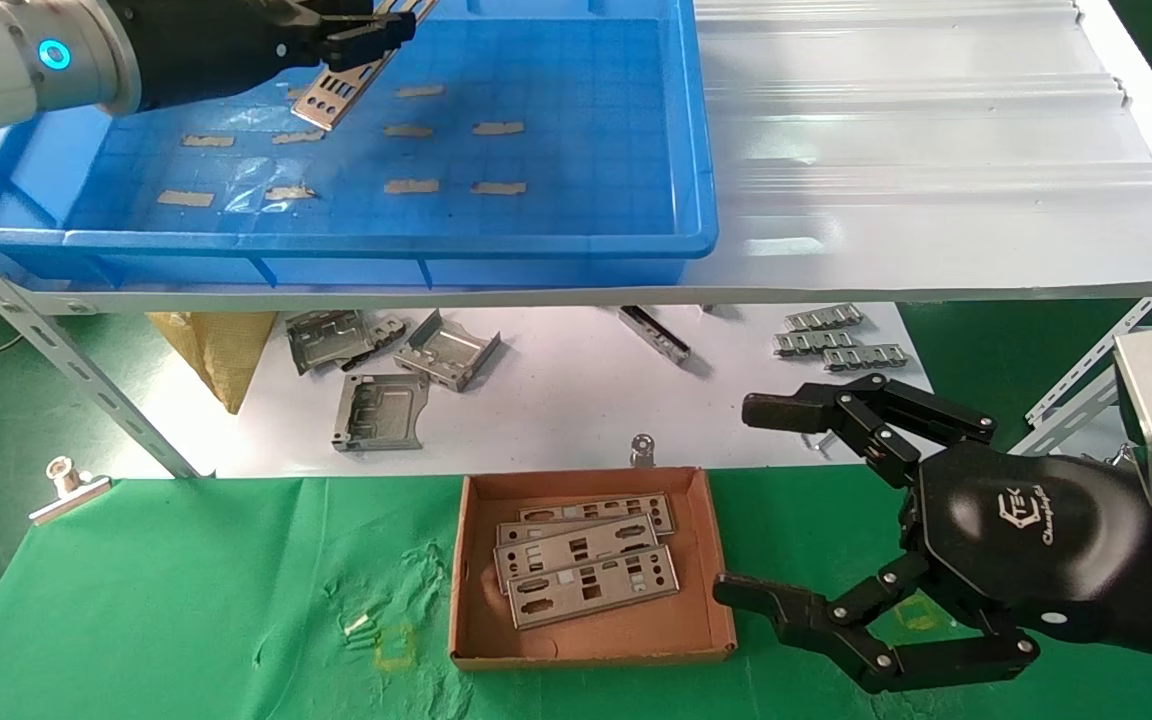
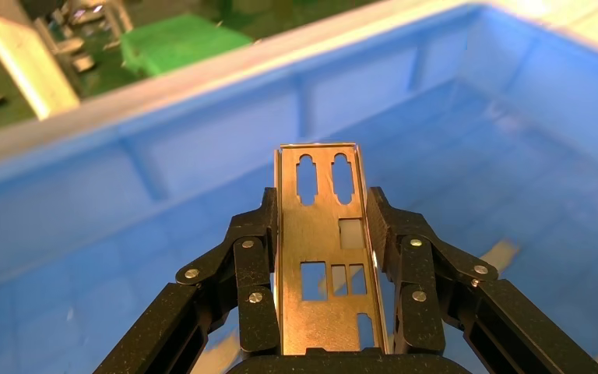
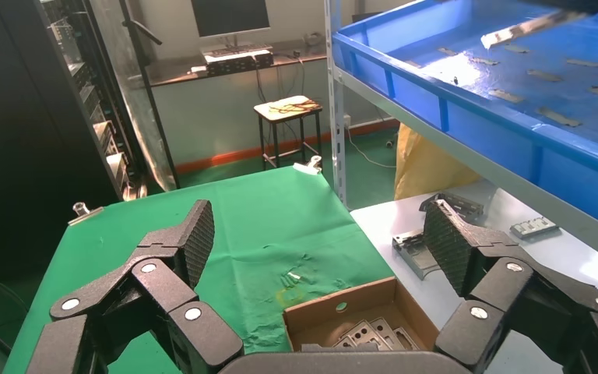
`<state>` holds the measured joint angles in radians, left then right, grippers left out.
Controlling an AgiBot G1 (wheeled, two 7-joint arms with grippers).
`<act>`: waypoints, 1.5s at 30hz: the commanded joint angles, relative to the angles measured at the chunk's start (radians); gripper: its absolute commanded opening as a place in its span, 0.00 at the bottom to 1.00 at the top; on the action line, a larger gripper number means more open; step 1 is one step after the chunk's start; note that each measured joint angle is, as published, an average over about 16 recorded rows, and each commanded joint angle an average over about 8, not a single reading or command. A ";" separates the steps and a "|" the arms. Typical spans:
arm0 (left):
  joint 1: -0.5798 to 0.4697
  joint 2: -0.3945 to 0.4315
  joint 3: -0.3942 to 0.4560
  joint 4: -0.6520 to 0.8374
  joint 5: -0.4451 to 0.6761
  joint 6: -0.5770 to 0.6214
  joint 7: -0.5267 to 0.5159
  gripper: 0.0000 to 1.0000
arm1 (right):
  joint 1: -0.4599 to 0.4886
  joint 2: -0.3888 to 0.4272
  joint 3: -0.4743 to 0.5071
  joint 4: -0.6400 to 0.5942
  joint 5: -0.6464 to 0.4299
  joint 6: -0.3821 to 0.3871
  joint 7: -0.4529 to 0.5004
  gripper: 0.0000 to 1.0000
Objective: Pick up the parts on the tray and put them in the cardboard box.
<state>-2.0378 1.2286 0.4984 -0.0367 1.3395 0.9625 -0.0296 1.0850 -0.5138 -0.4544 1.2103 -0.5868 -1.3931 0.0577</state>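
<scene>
My left gripper [image 1: 361, 35] is shut on a silver metal plate [image 1: 336, 90], held tilted above the floor of the blue tray [image 1: 556, 240] near the middle of its back side. In the left wrist view the plate [image 2: 323, 257] stands between the two black fingers [image 2: 257, 257], over the tray [image 2: 514, 156]. The brown cardboard box [image 1: 591, 650] sits on the green cloth in front and holds three plates [image 1: 586, 560]. My right gripper [image 1: 751, 500] is open and empty, just right of the box. The box [image 3: 358, 312] also shows in the right wrist view.
Tan tape strips [image 1: 411, 186] lie on the tray floor. A white corrugated sheet [image 1: 936, 150] covers the shelf to the tray's right. Below the shelf lie bent grey brackets [image 1: 381, 410] and ridged strips [image 1: 841, 345]. A metal clip [image 1: 66, 485] sits at the cloth's left edge.
</scene>
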 commanded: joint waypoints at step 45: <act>0.404 0.087 0.317 -0.191 -0.064 0.498 0.583 0.00 | 0.000 0.000 0.000 0.000 0.000 0.000 0.000 1.00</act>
<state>-1.6368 1.3065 0.8145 -0.2382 1.2714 1.4667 0.5403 1.0850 -0.5138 -0.4544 1.2103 -0.5868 -1.3931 0.0577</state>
